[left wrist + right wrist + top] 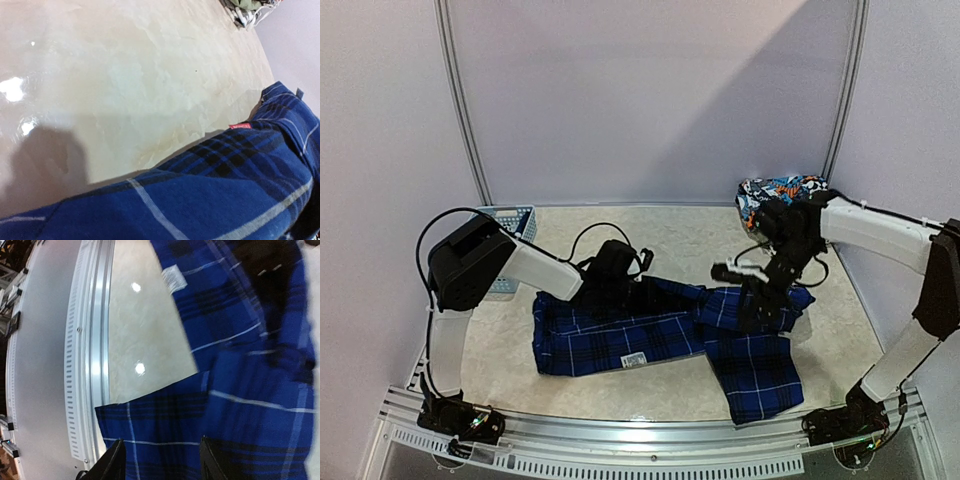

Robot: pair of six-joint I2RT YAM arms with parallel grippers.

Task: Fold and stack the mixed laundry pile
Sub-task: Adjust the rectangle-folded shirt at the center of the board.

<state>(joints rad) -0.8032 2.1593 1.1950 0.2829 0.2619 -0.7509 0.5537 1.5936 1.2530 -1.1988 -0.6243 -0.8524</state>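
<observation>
only overhead, left claw (618,288) at plaid shirt (620,345), grip unclear; right claw (162,460) parted

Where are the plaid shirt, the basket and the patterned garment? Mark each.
plaid shirt (610,335), top view, middle of its body.
basket (516,220), top view, its far rim.
patterned garment (782,190), top view, its upper folds.

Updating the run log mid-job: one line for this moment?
shirt: laid out on table | left gripper: at its far edge, grip unclear | right gripper: open over shirt
</observation>
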